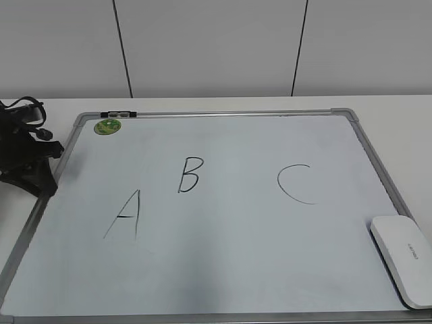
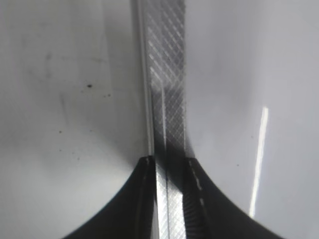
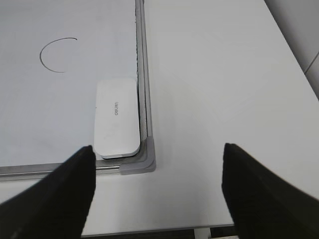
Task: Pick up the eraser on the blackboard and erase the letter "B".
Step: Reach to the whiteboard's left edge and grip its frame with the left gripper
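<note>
Starting at the left of the exterior view, we see the left gripper point(image 1: 42, 169) sitting low at the left edge of the blackboard point(image 1: 223, 113); its wrist view shows the dark fingers straddling the silver frame strip point(image 2: 167, 74), apparently closed onto it, as if steadying the board. Just inside the far left corner sits the green sticker point(image 1: 107, 125). Moving right across the white surface, we pass the slanted "A" point(image 1: 125, 214) nearer to us, then the letter "B" point(image 1: 188, 174) a little farther back and whole, with no stroke wiped, then the open "C" point(image 1: 297, 183). At the near right corner lies the eraser point(image 1: 402, 258), flat, print side up, tucked against the right frame rail; in the right wrist view it point(image 3: 117, 118) rests just inside the corner cap point(image 3: 148, 157). The right gripper point(image 3: 159, 191) hovers above and short of that corner with its 2 fingers spread wide and nothing between them; it does not show in the exterior view. We judge the task to be at step 1, the approach to the eraser. The next move calls for bringing the right gripper forward and down over the eraser, closing across its narrow width without catching the rail beside it, then carrying it left past the "C" to the "B".
</note>
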Motion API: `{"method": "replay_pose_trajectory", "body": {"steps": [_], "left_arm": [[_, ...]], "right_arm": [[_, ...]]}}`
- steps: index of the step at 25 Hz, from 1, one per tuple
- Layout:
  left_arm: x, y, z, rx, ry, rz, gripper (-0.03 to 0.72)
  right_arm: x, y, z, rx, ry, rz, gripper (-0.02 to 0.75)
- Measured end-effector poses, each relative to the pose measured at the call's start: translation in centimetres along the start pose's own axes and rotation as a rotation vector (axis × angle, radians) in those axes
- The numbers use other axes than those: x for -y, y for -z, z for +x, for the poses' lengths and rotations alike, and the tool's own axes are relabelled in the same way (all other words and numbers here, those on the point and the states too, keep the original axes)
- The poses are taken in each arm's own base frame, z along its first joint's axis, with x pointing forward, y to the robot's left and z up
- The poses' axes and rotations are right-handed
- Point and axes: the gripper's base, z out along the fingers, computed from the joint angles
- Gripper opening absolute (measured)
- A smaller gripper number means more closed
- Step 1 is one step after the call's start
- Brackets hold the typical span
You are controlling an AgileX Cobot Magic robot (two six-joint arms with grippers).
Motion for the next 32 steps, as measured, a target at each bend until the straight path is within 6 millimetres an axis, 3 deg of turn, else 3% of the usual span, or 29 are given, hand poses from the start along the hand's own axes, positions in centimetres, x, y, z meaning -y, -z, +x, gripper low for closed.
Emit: {"method": "replay_pose_trajectory", "body": {"steps": [6, 32], "left_arm": [[-0.01, -0.06, 0.02, -0.004, -0.001, 0.001, 0.155], [-0.52, 0.11, 0.19, -0.039, 0.024, 0.029, 0.195]], "right_arm": [[0.00, 0.00, 0.00, 0.000, 0.000, 0.000, 0.587], [0.00, 0.00, 0.00, 0.000, 0.000, 0.000, 0.587]]}}
